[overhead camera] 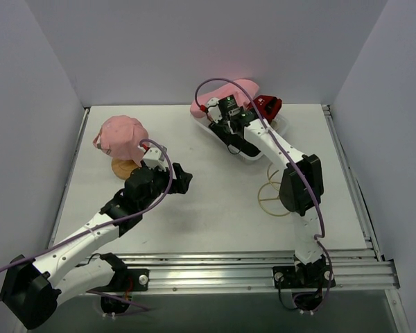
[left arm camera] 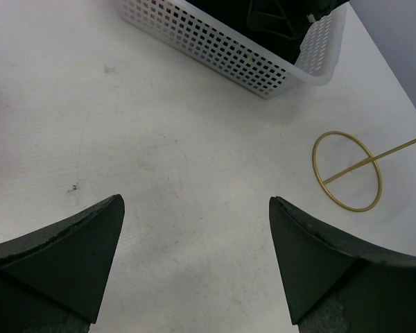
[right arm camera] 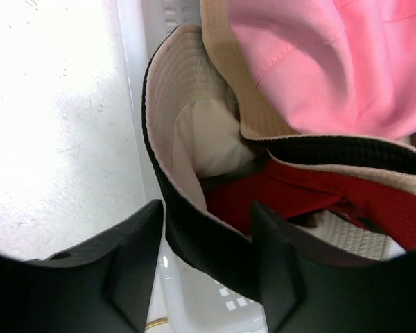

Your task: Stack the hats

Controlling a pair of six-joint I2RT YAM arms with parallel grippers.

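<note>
Right gripper (right arm camera: 208, 243) sits high at the basket (right arm camera: 135, 41), jaws astride the black hat (right arm camera: 194, 229) at its wall. Fabric fills the gap, but we cannot tell whether it is pinched or loose. Left gripper (left arm camera: 196, 208) hangs spread wide over the table (left arm camera: 159, 139), holding nothing. Pink cap (overhead camera: 121, 135) sits on the stand (overhead camera: 125, 166), far left. Red cap (right arm camera: 333, 201) and pink hat (right arm camera: 319, 62) crowd the black one in the basket.

Our judgement: bite the wall only, lift straight, and watch that the red cap does not drag along.

Hidden: the black hat's crown and the basket floor. The beige edges may be lining or another hat.
</note>
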